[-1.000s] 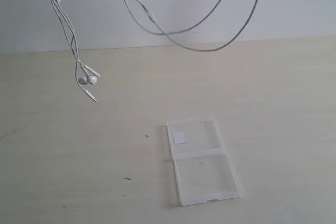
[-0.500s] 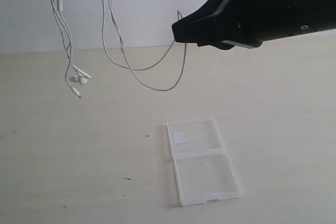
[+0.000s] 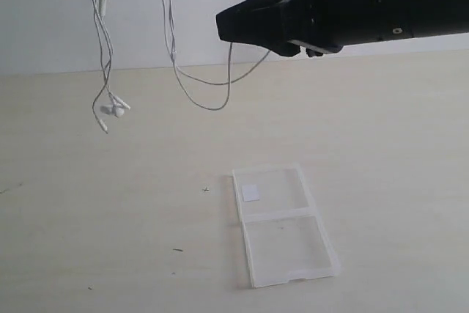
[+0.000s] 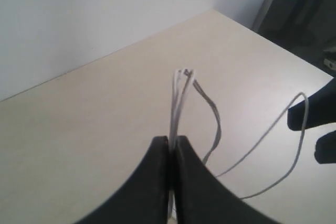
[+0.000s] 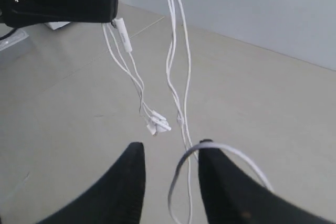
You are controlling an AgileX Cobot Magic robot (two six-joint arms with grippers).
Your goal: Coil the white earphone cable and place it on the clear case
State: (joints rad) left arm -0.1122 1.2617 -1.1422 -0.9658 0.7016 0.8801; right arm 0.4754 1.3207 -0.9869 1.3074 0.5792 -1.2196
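The white earphone cable (image 4: 177, 100) was held in the air, well above the table (image 3: 396, 144) and apart from the clear case (image 3: 284, 226), which lay open and flat. The left gripper (image 4: 170, 141) was seen with its fingers pressed together on several strands of the cable, gathered side by side. The right gripper (image 5: 172, 149) was seen with its fingers apart, and a loop of the cable appeared to be draped over one finger rather than pinched.

The cable was judged to be very light, limp and slippery. It would likely sag into loops and slip out of a loose coil, so it was best gripped where the strands were bunched, not at the earbuds (image 3: 113, 108).

The pinch on the strands was shown clearly only in the left wrist view. The hooked loop and the inline piece (image 5: 124, 34) were made plain only by the right wrist view. The case was shown only in the exterior view.
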